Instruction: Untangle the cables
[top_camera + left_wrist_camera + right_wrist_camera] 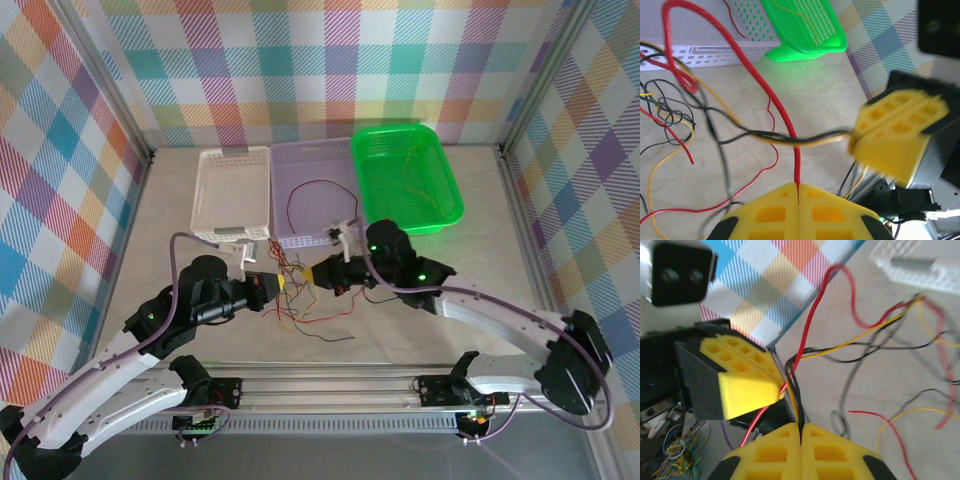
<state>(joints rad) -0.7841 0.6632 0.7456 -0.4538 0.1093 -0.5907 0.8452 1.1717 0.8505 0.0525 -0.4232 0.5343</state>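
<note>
The cables lie as a loose tangle in the middle of the bench. They sit just in front of the near wall of the lavender basket, and the two tools meet over them. The knot's long axis runs front to back between the tools, with loose ends trailing toward the near edge.

The left tool has its yellow pads pressed together on a red cable. This cable rises straight out of the tips, then slants away toward the baskets and arches over. The right tool is likewise pressed together, pinching black and yellow strands. They climb from its tips and bend off sideways toward the knot.

A dark red loop lies inside the lavender basket, and a thin yellow strand lies in the green basket. The white basket stands touching the lavender one on its left.

Bare bench is open to either side of the tangle and between it and the aluminium rail.

The strands are hair-thin, in red, black and yellow-orange, and they cross at one dark knot.
</note>
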